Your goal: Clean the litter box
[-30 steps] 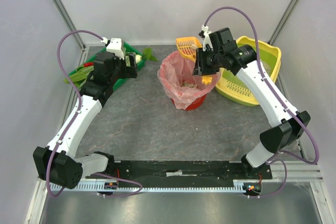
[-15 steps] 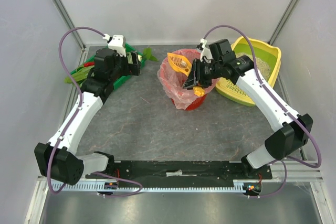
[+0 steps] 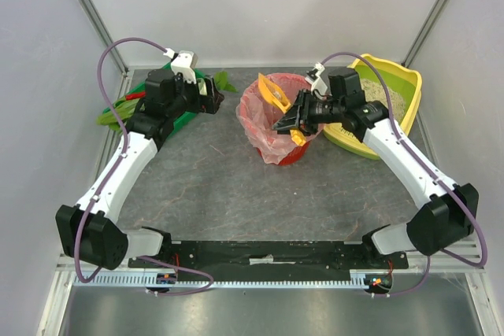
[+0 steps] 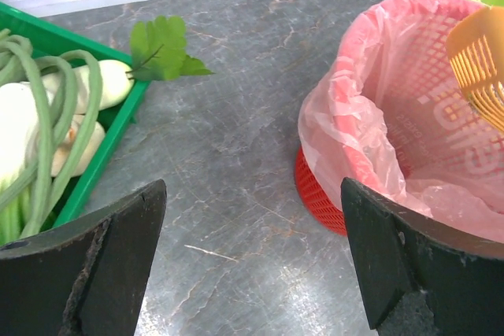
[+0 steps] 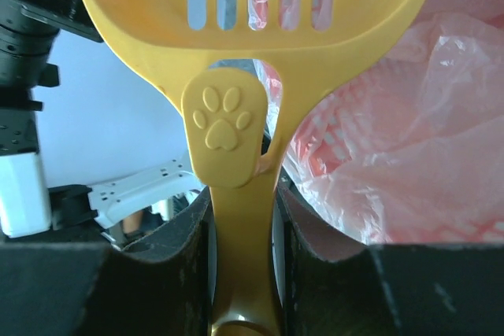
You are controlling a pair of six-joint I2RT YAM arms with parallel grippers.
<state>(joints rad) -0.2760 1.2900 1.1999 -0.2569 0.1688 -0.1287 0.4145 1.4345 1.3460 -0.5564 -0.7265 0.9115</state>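
The yellow litter box (image 3: 403,94) with pale litter sits at the back right, partly behind my right arm. My right gripper (image 3: 293,125) is shut on the handle of a yellow slotted scoop (image 3: 274,92), whose head is tilted over the red basket with a pink bag (image 3: 272,127). In the right wrist view the scoop (image 5: 236,139) with a paw print stands between the fingers (image 5: 173,273), the pink bag (image 5: 394,163) behind it. My left gripper (image 3: 211,96) is open and empty, above the floor left of the basket (image 4: 394,116).
A green tray (image 3: 161,108) with vegetables lies at the back left; it also shows in the left wrist view (image 4: 102,155) with long beans and a green leaf (image 4: 161,49). Grey walls close the cell on three sides.
My right gripper has shifted slightly left and turned, tipping the scoop over the basket. My left arm has moved right, away from the green tray.
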